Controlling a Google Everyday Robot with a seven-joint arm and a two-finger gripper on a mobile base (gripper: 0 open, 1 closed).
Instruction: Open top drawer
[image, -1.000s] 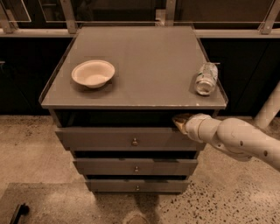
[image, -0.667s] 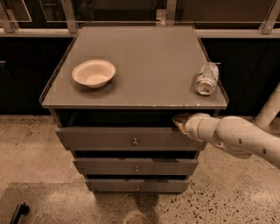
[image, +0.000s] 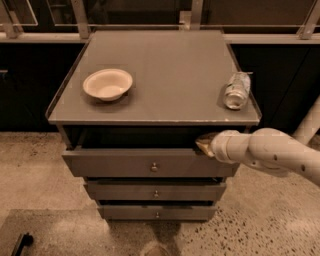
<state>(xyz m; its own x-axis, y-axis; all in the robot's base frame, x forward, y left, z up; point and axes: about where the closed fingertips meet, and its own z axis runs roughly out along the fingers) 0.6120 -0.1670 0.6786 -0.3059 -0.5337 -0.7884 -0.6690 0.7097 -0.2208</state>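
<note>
The top drawer (image: 120, 164) is the widest grey-brown front of three, with a small round knob (image: 154, 167). It stands pulled out a little, with a dark gap under the cabinet top. My gripper (image: 204, 144) is at the drawer's upper right edge, reaching into that gap from the right. My white arm (image: 272, 152) comes in from the right side.
A cream bowl (image: 107, 84) sits on the cabinet top (image: 165, 70) at the left. A silver can lies at its right edge. Two narrower drawers (image: 156, 191) are below. A speckled floor (image: 30, 165) surrounds the cabinet.
</note>
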